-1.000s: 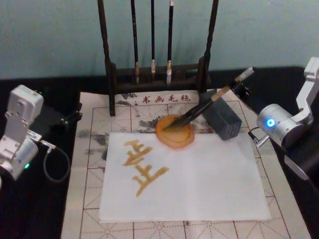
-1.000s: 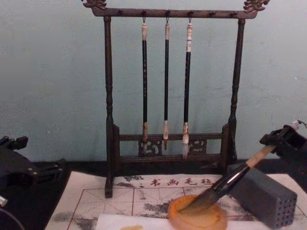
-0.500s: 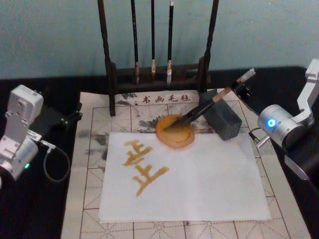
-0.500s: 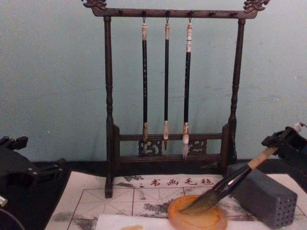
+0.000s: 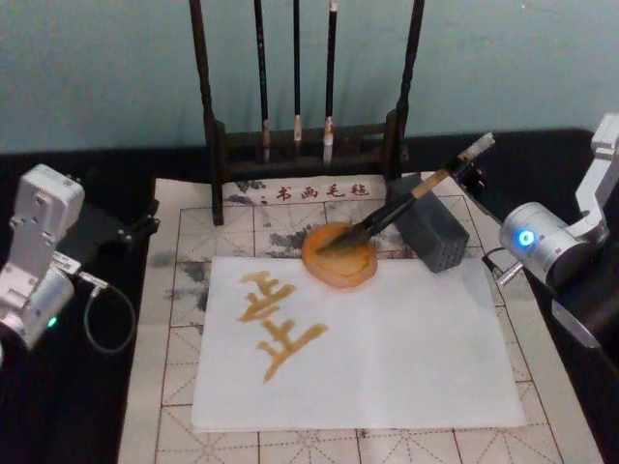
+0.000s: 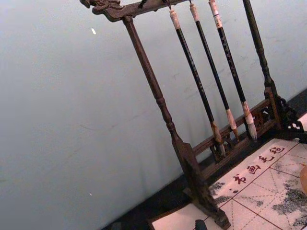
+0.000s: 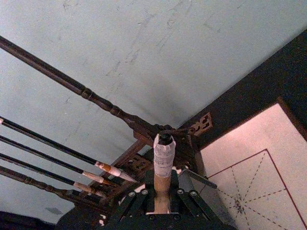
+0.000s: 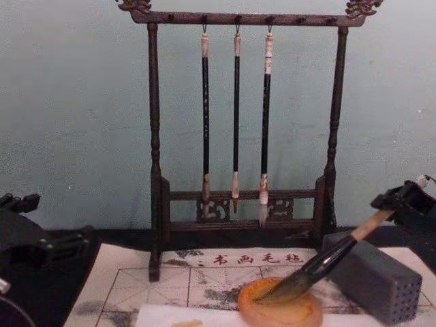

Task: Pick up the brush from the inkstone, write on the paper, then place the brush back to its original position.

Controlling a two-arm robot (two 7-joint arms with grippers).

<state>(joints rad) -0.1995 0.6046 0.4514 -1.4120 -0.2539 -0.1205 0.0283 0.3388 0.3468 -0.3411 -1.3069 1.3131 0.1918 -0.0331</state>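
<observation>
Black tabletop (image 5: 116, 406) lies under my left end effector (image 5: 135, 230), which sits parked at the left edge of the beige grid mat (image 5: 174, 319); it is released. Right of it, the white paper (image 5: 406, 358) lies flat on the mat, with yellowish strokes on its left half. At the paper's far edge sits the orange inkstone (image 5: 338, 261), in front of the dark wooden rack (image 8: 155, 170) with three thin hanging brushes (image 8: 236, 116). The brush (image 5: 397, 210) slants up to the right from the inkstone, its dark bristles resting in the dish and its black section passing over the grey block (image 5: 432, 235). My right end effector (image 5: 467, 166) is clenched on the tan handle just below the whitish cap, up beyond the block's far right corner.
</observation>
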